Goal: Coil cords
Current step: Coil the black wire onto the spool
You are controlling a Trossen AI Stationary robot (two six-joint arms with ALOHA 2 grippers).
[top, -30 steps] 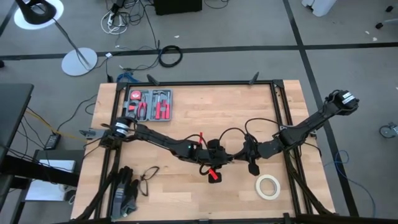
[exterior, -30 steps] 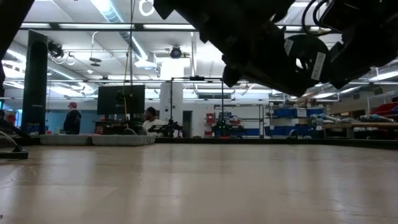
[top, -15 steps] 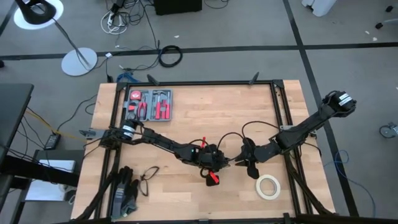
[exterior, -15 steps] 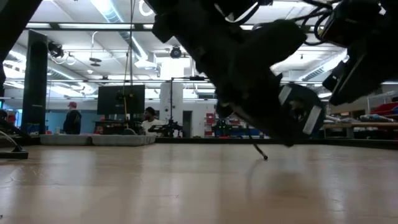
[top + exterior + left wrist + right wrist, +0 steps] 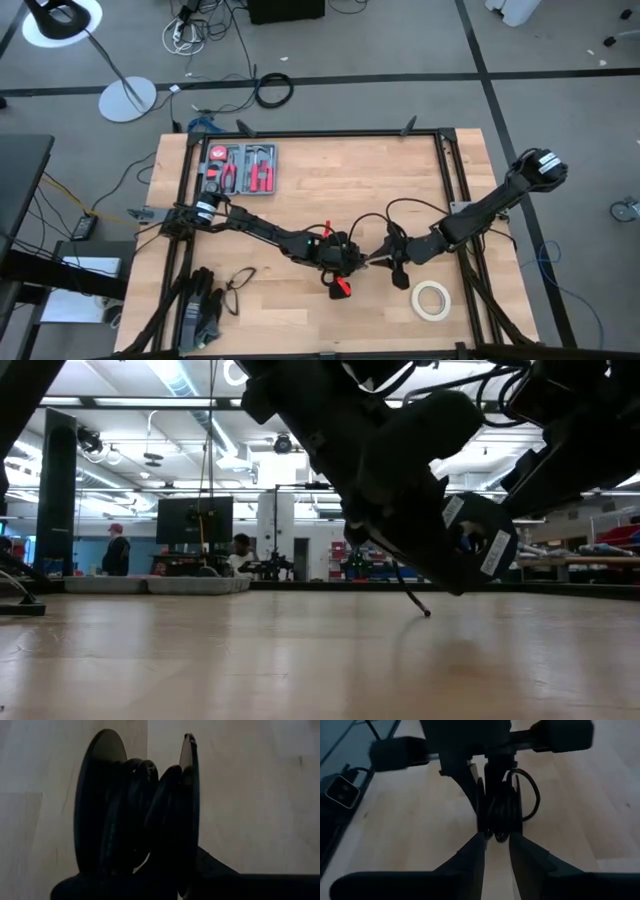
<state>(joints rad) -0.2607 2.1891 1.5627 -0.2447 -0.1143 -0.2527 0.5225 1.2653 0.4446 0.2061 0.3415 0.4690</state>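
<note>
The thin black cord shows as several loops (image 5: 145, 815) between two round discs at the fingers of my left gripper (image 5: 342, 258), at the table's middle near the front. A slack length of it (image 5: 410, 204) arcs toward the right arm. In the low view a thin piece of it (image 5: 415, 600) slants down with its tip on the table. My right gripper (image 5: 497, 851) is open and faces the left one at close range. Its fingertips stand on either side of the coil's lower part (image 5: 497, 827); I cannot tell whether they touch it. My left gripper is shut; several loops of the cord (image 5: 150, 805) lie bunched side by side between the two discs (image 5: 97, 810). The coil is lifted clear of the table. One loop (image 5: 532, 795) bulges out to the side.
A red piece sits on the left gripper. A cream-white tape roll (image 5: 431, 298) lies front right. An open case of red-handled tools (image 5: 240, 168) lies at the back left. Dark items (image 5: 205, 305) lie front left. People stand far behind the table.
My right gripper has moved toward the table's left, close up to the left gripper and the coil. My left gripper has come a little toward the near edge and down. In the low view a thin piece of cord now reaches the table.
</note>
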